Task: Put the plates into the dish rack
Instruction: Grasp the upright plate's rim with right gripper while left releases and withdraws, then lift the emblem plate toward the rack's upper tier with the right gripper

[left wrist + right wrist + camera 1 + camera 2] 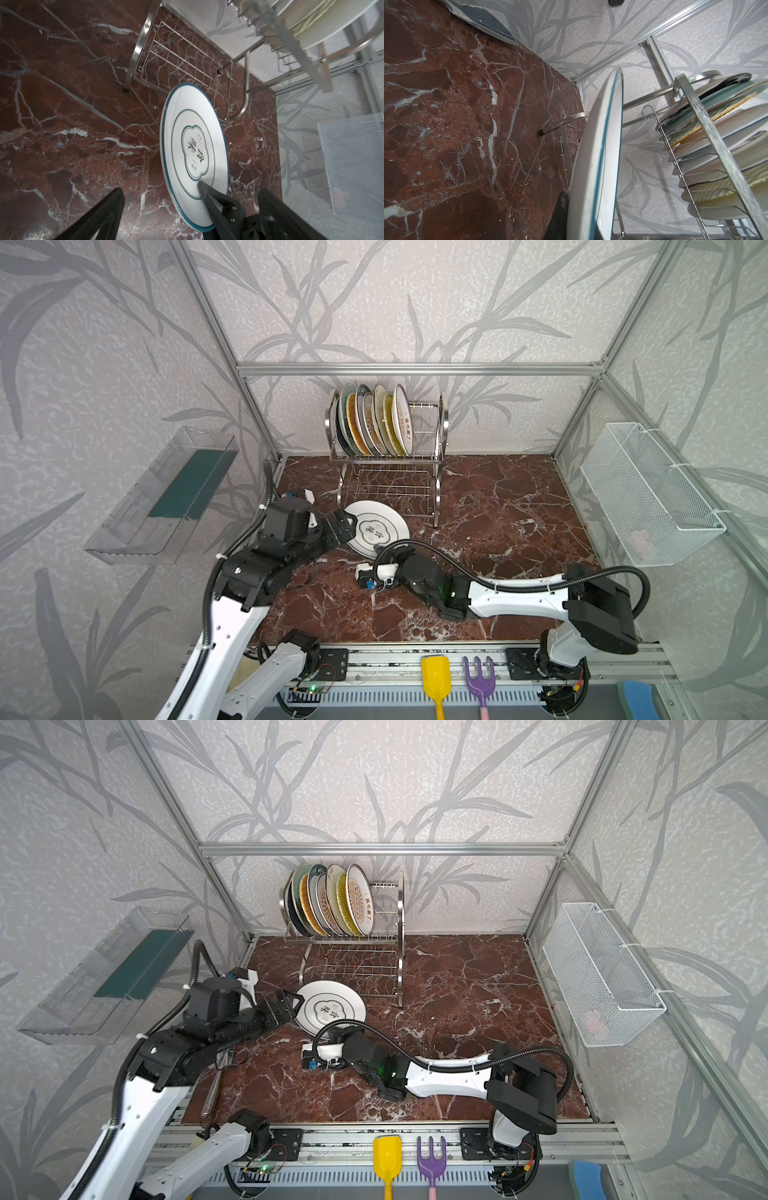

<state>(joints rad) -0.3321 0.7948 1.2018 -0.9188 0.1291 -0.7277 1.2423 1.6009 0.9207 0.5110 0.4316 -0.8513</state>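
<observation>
A white plate [374, 526] with a teal rim and dark characters at its centre is held tilted on edge just in front of the dish rack [443, 423], at the left end of the rack's lower shelf as seen in both top views. The part of its rim farthest from the rack is pinched by the right gripper [379, 550], whose jaws are drawn almost together on it. One finger [209, 197] is pressed on the plate's face and a second finger [559, 212] is seen against its back. The left gripper [348, 524] is placed at the plate's edge on the side away from the rack's middle. Its fingers [104, 216] are spread wide, the rim is bracketed between them, and nothing is gripped. Whether the plate's lower edge is resting on the table [498, 510] cannot be told. On the rack's upper shelf a row of plates [374, 423] is stood upright in the slots, packed toward the left end.
</observation>
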